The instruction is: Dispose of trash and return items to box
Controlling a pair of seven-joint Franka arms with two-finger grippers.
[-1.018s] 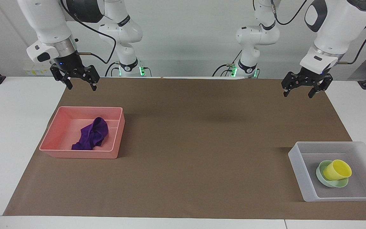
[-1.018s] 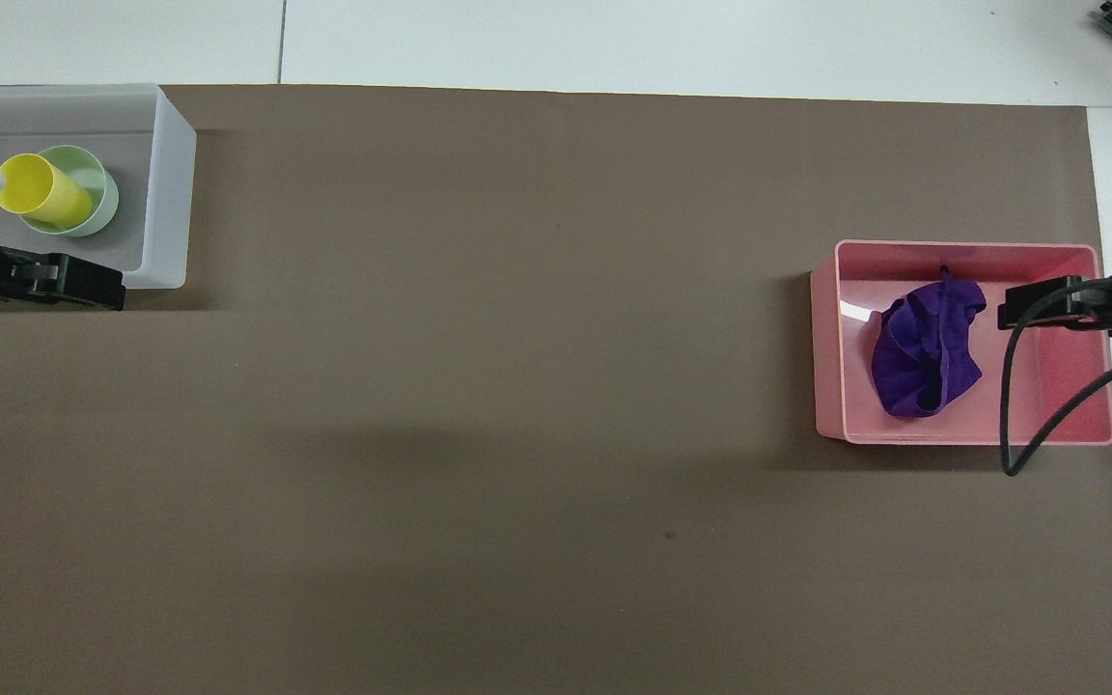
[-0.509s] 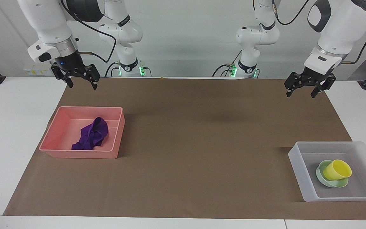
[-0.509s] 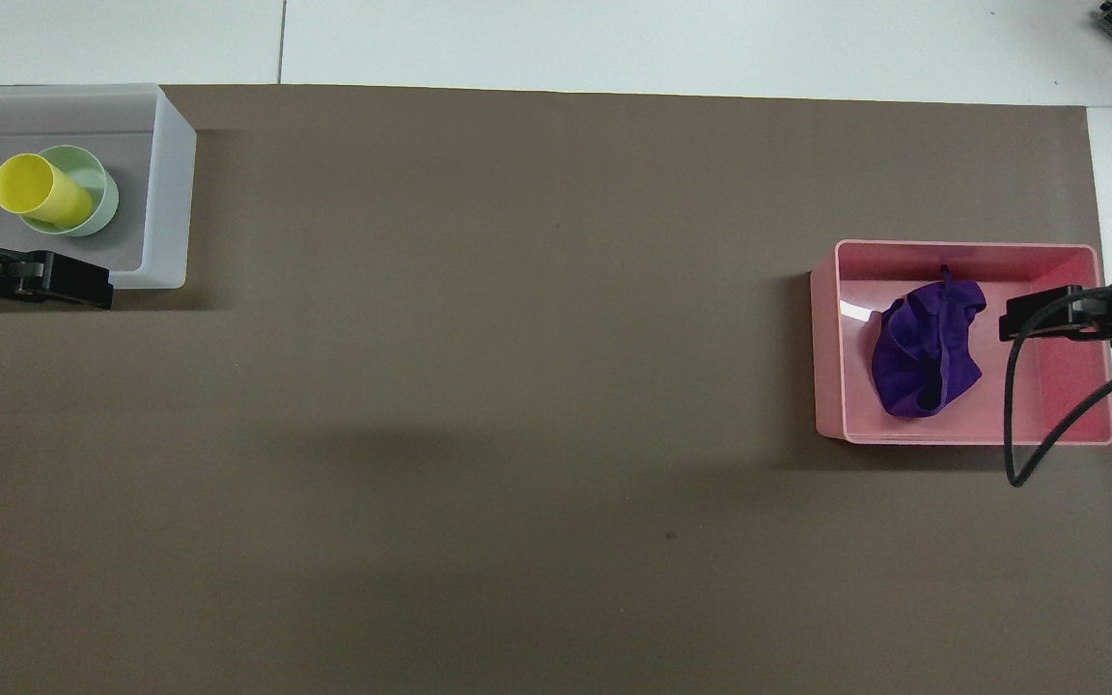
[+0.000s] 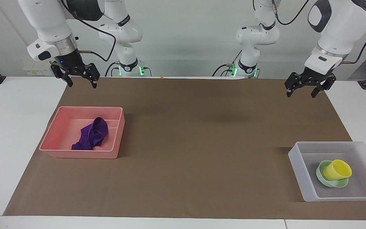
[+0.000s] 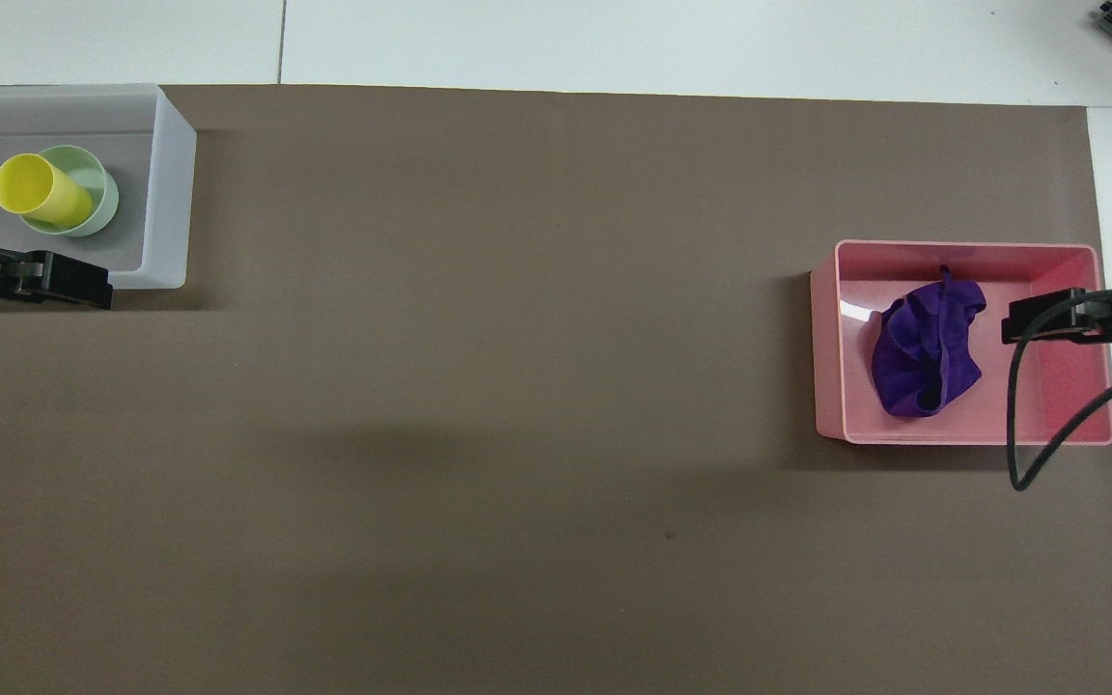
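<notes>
The left gripper [image 5: 301, 90] hangs empty, fingers spread, high up near the translucent box at the left arm's end. The right gripper [image 5: 79, 80] hangs likewise, spread and empty, over the pink tray at the right arm's end. Nothing lies on the mat between the two containers, which sit well apart.

The pink tray [image 5: 51, 135] holds the purple rag [image 5: 91, 135], crumpled, its long axis running roughly toward and away from the robots. The translucent box [image 5: 297, 165] holds the green bowl [image 5: 321, 176], and the yellow cup [image 5: 337, 169] rests tilted in the bowl, its mouth turned toward the table's end and slightly upward.
</notes>
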